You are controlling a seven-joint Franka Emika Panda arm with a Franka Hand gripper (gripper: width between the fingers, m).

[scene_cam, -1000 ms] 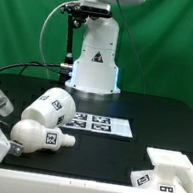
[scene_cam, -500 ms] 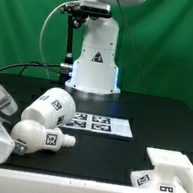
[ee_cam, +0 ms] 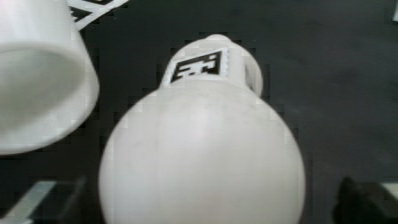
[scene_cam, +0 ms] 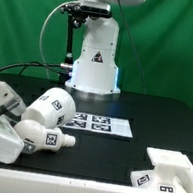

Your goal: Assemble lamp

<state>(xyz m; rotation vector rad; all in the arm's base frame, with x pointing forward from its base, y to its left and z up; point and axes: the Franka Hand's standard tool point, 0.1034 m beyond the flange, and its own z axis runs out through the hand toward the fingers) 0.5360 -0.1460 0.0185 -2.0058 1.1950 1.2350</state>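
Observation:
The white bulb (scene_cam: 40, 134) lies on its side on the black table, its tagged neck pointing to the exterior view's right. The tapered shade (scene_cam: 54, 107) lies just behind it, touching or nearly so. The flat square base (scene_cam: 167, 167) sits at the front right. My gripper (scene_cam: 14, 142) comes in from the left at the bulb's rounded end. In the wrist view the bulb (ee_cam: 199, 140) fills the space between my dark fingers (ee_cam: 43, 204); the gripper (ee_cam: 203, 208) is open, with a gap on each side. The shade's rim (ee_cam: 36, 85) is beside it.
The marker board (scene_cam: 100, 124) lies flat behind the bulb's neck; its corner shows in the wrist view (ee_cam: 96, 8). The robot's white pedestal (scene_cam: 95, 59) and black cables stand at the back, before a green backdrop.
My gripper has moved to the exterior view's right, closing in on the bulb's rounded end. The bulb, shade and base have not moved.

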